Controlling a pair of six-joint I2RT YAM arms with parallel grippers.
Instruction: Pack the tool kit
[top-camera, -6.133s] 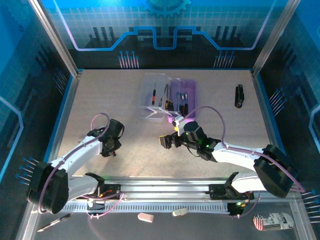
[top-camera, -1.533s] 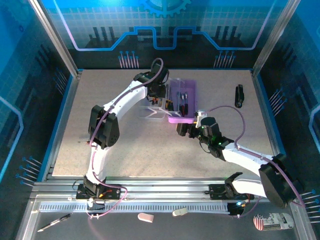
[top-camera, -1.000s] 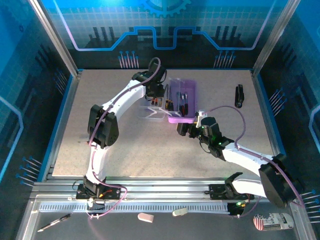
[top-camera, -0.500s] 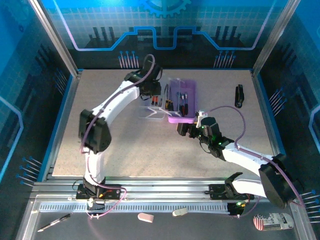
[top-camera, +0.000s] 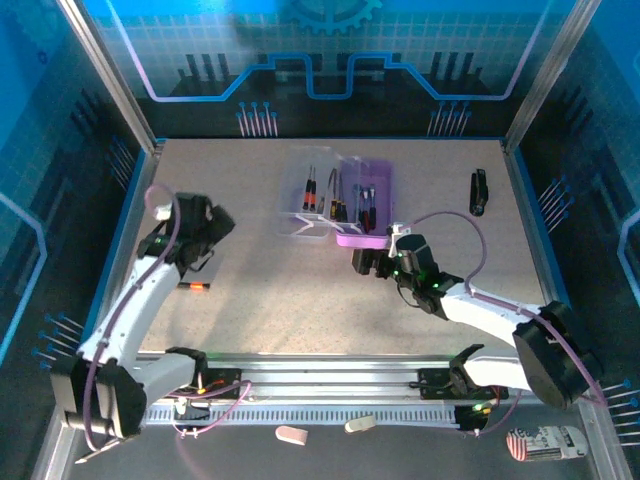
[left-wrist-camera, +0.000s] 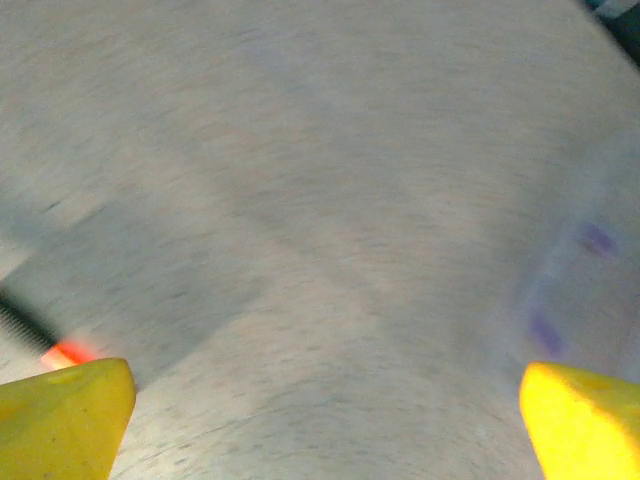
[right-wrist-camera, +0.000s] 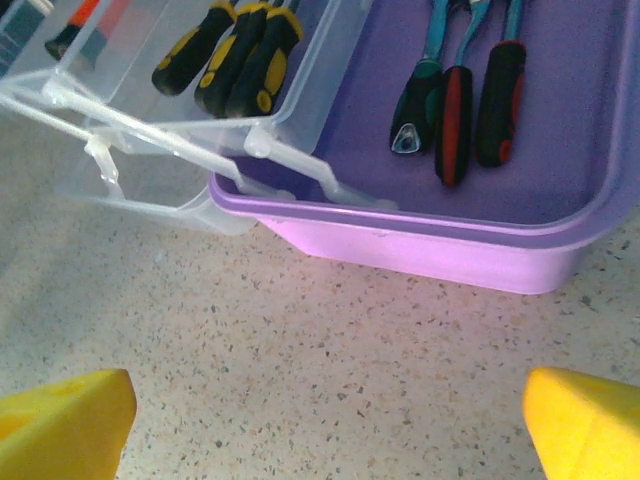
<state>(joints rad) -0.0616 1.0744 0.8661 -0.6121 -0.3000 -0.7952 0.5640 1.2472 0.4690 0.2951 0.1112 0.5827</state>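
Top external view has the tool kit, a small rectangular translucent plastic case (top-camera: 340, 200), lying open at the far middle of the speckled beige table (top-camera: 300, 310). Its purple base (top-camera: 372, 205) is on the right and its clear lid (top-camera: 300, 205) is folded out to the left, the two meeting along one edge. Slim screwdrivers with black-yellow handles (right-wrist-camera: 235, 50) lie in the lid, and red-and-black and teal-handled tools (right-wrist-camera: 455, 100) lie in the base. The right gripper (top-camera: 362, 264) sits just beside the base's near edge; in the right wrist view its yellow fingertips (right-wrist-camera: 65, 420) stand wide apart over bare table, holding nothing. A slim dark tool with an orange-red end (top-camera: 193, 285) lies on the table well left of the case, near the left arm. The left wrist view is blurred, yet the left gripper (left-wrist-camera: 320, 420) shows its yellow tips far apart with tabletop between them, the orange-red end just beside the left tip. A black oblong object (top-camera: 478, 192) lies far right, well apart from the case.
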